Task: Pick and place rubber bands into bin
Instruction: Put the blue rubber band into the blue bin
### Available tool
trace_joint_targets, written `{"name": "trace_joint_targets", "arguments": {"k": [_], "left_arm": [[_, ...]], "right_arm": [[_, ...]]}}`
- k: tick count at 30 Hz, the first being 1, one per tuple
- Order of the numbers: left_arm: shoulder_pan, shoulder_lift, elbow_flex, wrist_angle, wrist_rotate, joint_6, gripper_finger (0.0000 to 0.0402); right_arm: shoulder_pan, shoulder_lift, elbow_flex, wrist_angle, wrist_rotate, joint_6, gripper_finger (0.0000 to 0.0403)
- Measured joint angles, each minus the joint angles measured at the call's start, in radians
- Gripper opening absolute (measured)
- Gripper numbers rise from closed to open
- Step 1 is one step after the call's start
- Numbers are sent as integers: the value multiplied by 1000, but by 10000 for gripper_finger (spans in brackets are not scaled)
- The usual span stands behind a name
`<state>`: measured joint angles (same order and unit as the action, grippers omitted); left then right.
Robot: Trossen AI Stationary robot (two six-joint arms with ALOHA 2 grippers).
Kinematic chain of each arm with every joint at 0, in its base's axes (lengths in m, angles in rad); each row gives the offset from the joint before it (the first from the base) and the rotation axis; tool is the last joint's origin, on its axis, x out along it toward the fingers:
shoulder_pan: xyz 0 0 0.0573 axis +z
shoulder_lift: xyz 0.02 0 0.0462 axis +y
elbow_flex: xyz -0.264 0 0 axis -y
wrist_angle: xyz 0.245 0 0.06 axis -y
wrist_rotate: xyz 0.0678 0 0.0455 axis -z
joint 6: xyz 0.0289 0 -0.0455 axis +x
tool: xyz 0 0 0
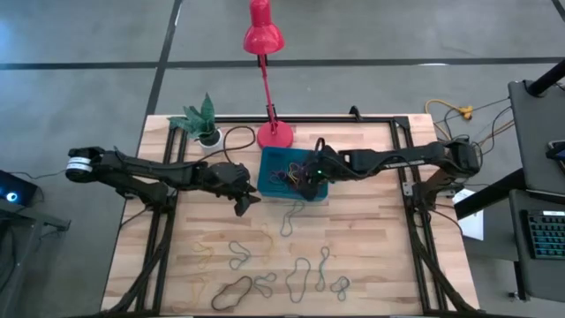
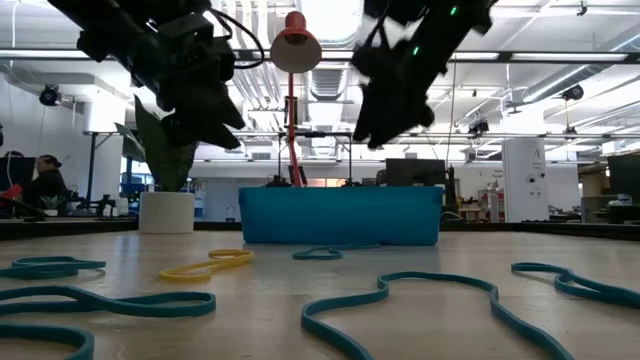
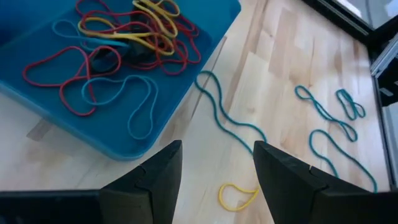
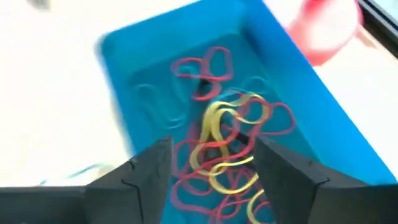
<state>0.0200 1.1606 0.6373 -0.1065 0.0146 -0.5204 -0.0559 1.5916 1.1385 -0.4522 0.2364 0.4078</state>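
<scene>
The teal-blue bin [image 1: 272, 161] sits near the table's far middle and holds a tangle of red, yellow and blue rubber bands [image 3: 134, 37]. More rubber bands lie flat on the wood nearer the front: a teal one [image 1: 290, 217] just in front of the bin, a yellow one [image 3: 238, 196], and several teal and dark loops [image 1: 305, 276]. My left gripper [image 1: 247, 201] hovers open above the table by the bin's near left corner. My right gripper [image 4: 214, 149] is open above the bin, over the banded pile [image 4: 227, 146]. Neither touches anything.
A red desk lamp [image 1: 274, 132] stands just behind the bin, with a small white plant pot [image 1: 208, 137] to its left. A black cable loop [image 1: 237, 140] lies between them. The black frame rails [image 1: 406, 168] border the table. Bare wood lies right of the bin.
</scene>
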Motion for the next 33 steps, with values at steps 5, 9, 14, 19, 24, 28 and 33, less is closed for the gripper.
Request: {"name": "trace_joint_targets", "arguments": {"k": [5,9,14,19,24,28,33], "left_arm": [[0,0,0,35,-21,3,183],[0,0,0,48,-22,10,183],[0,0,-1,46,-22,9,183],[0,0,-2,46,-22,4,183],[0,0,-2,46,-21,3,183],[0,0,-2,46,-20,3,183],[0,0,-2,44,-20,3,183]], "right_arm": [[107,-82,0,-120,-32,-141,221],[242,-103,0,-269,-36,-280,220],[413,-89,-19,-326,-36,-396,219],[550,-41,-27,-308,-47,-317,219],[672,46,-31,-236,-174,-115,219],[758,121,-31,-174,-189,36,219],[807,195,-31,-102,-188,210,219]]}}
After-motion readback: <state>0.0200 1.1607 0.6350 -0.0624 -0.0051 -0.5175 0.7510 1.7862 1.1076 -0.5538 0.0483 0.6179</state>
